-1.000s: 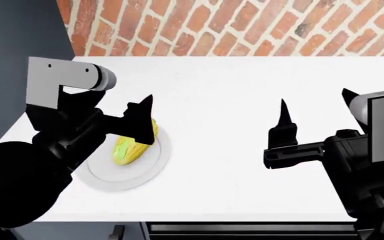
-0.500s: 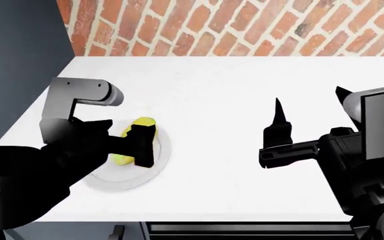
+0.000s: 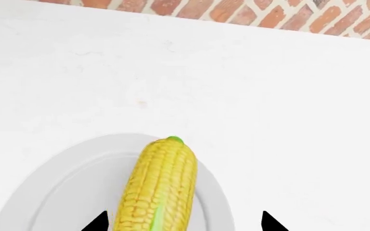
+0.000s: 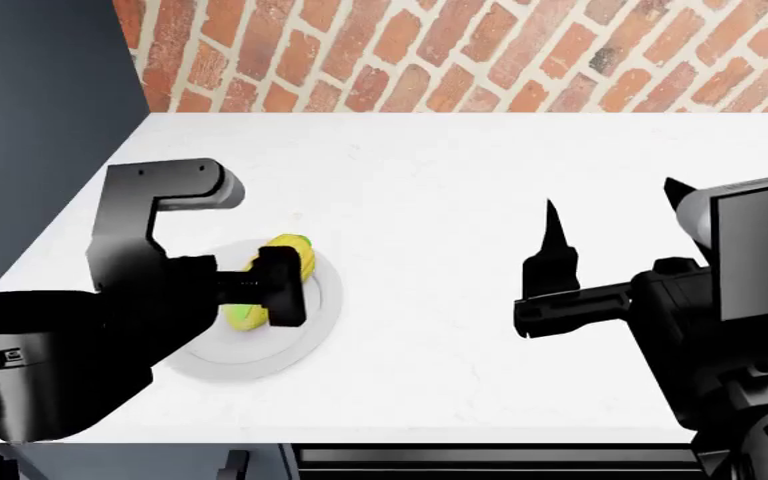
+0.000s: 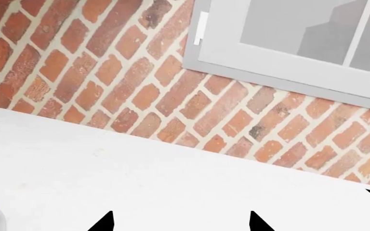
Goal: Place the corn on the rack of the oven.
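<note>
Two grippers over the white counter point(image 4: 464, 200), and the action is on the left: the corn point(image 3: 161, 187) lies on a pale round plate point(image 3: 56, 192) near the counter's left end, greenish tip pointing toward the brick wall point(image 4: 491, 50). Left gripper point(image 3: 183, 224) sits right over the cob, jaws spread wide, one tip on either side, not gripping. Right gripper point(image 5: 179, 222) hangs well apart to the right, jaws open, nothing between them.
</note>
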You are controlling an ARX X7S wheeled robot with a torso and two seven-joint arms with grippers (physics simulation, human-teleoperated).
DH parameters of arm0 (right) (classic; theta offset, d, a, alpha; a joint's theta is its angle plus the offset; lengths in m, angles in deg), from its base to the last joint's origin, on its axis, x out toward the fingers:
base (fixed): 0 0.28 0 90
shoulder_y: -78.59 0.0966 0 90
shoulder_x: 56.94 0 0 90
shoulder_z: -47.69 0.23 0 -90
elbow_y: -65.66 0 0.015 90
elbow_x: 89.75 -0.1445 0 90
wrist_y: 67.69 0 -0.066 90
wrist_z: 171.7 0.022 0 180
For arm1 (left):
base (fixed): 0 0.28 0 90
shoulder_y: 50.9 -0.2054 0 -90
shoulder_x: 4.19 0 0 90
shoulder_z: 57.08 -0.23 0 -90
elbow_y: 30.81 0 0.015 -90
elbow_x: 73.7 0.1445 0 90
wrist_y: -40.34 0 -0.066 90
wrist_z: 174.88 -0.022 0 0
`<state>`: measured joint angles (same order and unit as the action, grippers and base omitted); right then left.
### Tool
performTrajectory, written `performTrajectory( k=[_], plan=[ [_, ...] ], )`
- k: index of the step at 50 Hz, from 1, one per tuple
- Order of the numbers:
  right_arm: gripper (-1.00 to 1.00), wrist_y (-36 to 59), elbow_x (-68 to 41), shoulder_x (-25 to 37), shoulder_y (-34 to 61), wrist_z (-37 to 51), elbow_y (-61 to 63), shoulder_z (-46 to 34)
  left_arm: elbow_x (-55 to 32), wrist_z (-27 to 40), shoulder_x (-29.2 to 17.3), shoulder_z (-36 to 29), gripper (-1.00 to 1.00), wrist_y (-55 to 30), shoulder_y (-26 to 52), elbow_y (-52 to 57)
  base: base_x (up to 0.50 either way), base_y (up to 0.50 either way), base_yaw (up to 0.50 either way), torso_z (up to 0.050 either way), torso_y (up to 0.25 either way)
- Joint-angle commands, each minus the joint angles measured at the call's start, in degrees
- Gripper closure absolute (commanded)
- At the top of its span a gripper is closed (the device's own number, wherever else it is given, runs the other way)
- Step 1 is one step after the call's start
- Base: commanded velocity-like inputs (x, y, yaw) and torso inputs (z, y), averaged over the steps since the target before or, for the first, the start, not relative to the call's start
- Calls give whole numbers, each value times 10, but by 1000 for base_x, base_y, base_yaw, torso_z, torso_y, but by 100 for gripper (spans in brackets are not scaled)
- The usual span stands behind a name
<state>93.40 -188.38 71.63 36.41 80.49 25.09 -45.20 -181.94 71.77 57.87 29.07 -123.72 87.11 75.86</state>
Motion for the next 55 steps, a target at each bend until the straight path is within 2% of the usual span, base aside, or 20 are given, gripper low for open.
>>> performTrajectory(
  k=[1, 16, 26, 32, 55],
  plan=[
    [-100, -5, 24, 1, -22, -22, 6, 10, 43, -17, 11, -27, -100, -3, 21, -28, 0, 0, 0, 0, 0],
    [-100, -9, 49, 3, -35, -46, 3, 14, 74, -24, 3, -62, -100, -22, 47, -43, 0, 0, 0, 0, 0],
    [-100, -12, 53, 4, -37, -47, 4, 10, 5, 24, -18, -90, -100, -33, 71, -52, 0, 0, 0, 0, 0],
    [-100, -16, 68, 3, -47, -59, 8, 13, 6, 24, -22, -102, -100, -37, 64, -52, 0, 0, 0, 0, 0],
    [-100, -21, 95, 3, -54, -79, 3, 6, 71, -26, -25, -115, -100, -29, 53, -64, 0, 0, 0, 0, 0]
  ],
)
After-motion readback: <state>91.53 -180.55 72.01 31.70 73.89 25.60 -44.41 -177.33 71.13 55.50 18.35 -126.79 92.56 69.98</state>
